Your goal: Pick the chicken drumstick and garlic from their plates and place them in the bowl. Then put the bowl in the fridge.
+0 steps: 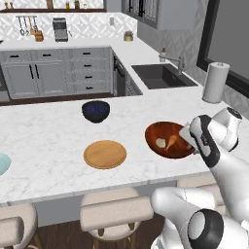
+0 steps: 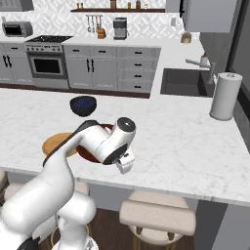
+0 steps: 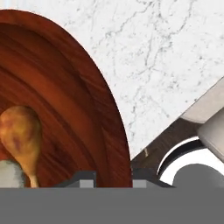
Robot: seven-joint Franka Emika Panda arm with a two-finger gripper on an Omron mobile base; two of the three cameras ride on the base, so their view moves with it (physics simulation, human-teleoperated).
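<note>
1. At the marble counter (image 1: 48,146), the reddish-brown wooden bowl (image 1: 163,131) holds both the chicken drumstick (image 1: 171,141) and the garlic (image 1: 160,143), which lie side by side near its middle.
2. The gripper (image 3: 113,176) is at the bowl's near right rim; in the hand view its two finger tips stand either side of the rim, one inside the bowl and one outside, close to the wood, though I cannot tell whether they press on it.
3. In the same view the drumstick lies thick end up, thin bone end toward the fingers, with the garlic just beside it at the left edge.
4. The tan wooden plate (image 1: 105,154) lies bare to the left of the bowl, and the light blue plate (image 1: 3,164) shows at the left edge.
5. A small dark blue bowl (image 1: 95,110) stands farther back on the counter, and a paper towel roll (image 1: 215,81) stands by the sink (image 1: 163,75).
</note>
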